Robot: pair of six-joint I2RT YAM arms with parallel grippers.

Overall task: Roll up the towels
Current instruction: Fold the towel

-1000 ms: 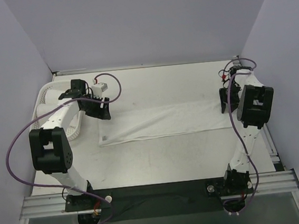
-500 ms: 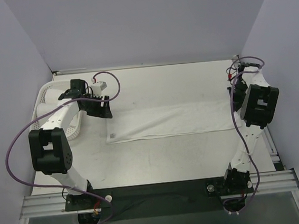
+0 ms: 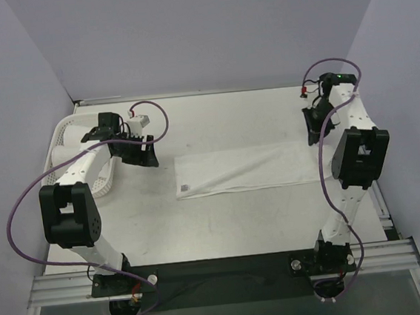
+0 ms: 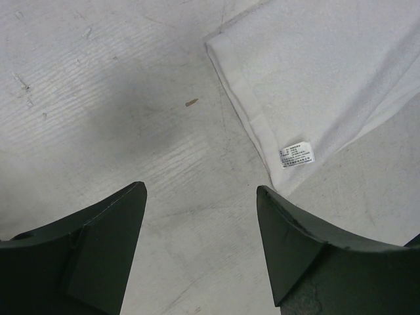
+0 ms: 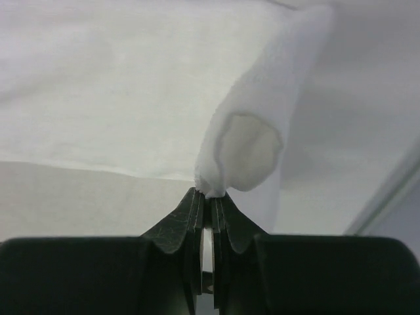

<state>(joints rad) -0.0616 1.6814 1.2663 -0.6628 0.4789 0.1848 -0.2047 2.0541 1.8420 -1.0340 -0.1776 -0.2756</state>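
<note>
White terry towel (image 3: 248, 170) — one, flat on the desk (image 3: 224, 223), dragged farther from the basket (image 3: 63, 128) within the last second. Right fingers (image 5: 187, 220) clamped on its corner farthest from the basket; left fingers (image 4: 98, 243) wide open, empty — rolling likely not yet begun.

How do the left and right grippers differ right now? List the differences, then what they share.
The left gripper stands wide open; the right gripper is shut. The left gripper holds nothing and sits over bare table, short of the towel end that bears the label; the right gripper pinches a fold at the towel's other end, raised off the table. Shared: both are dark two-finger grippers, one at each end of the same white towel.
</note>
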